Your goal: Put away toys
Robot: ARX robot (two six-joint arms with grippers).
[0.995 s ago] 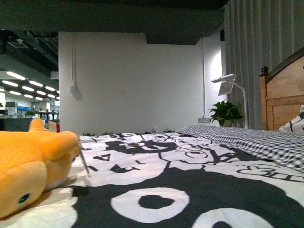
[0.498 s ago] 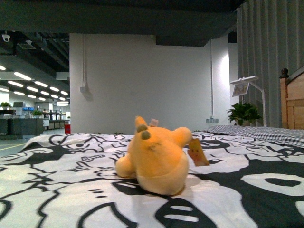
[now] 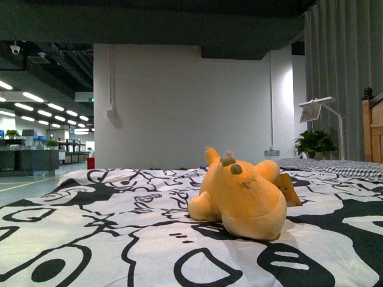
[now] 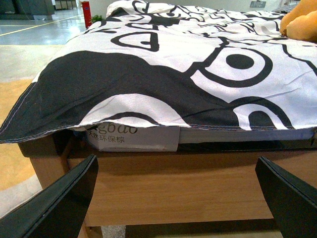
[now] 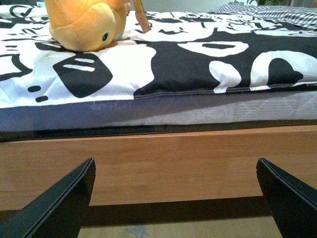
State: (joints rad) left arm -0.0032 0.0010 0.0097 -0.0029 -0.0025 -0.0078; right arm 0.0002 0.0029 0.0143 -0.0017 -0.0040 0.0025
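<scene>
The plush toy is soft, short-piled orange-yellow cloth, matt all over apart from a glossy plastic eye. The bedspread is thin, matt woven cloth, lightly creased, with a stitched hem; the mattress has quilted grey fabric, and the bed frame is smooth pale wood with a dull sheen. The fingers of the left hand and of the right hand look like matt black plastic.
</scene>
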